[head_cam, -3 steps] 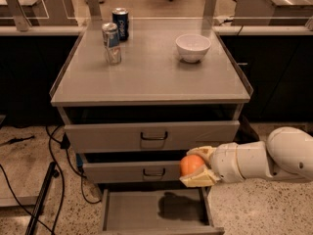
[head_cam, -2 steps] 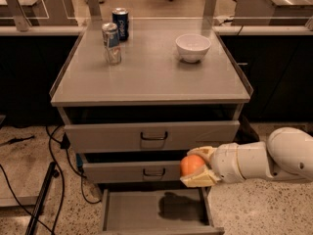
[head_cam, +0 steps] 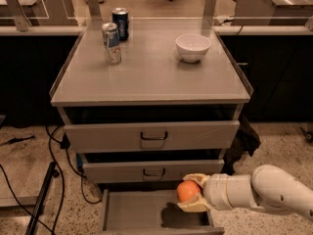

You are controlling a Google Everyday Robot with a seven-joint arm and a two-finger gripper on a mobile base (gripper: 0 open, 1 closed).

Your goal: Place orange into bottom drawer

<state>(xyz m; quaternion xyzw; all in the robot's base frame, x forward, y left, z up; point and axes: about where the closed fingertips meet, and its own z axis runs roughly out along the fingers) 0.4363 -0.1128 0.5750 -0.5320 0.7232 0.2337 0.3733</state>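
Observation:
The round bright orange (head_cam: 188,191) hangs just above the right part of the open bottom drawer (head_cam: 132,210), a shallow grey tray pulled out at the foot of the cabinet. My gripper (head_cam: 193,194) is shut on the orange, one cream finger above it and one below. The white arm reaches in from the lower right. A dark shadow lies on the drawer floor under the fruit.
Two upper drawers (head_cam: 152,136) with dark handles stand slightly ajar. On the cabinet top are a white bowl (head_cam: 192,47), a silver can (head_cam: 111,43) and a blue can (head_cam: 120,24). Cables and a dark bar (head_cam: 41,199) lie on the floor at left.

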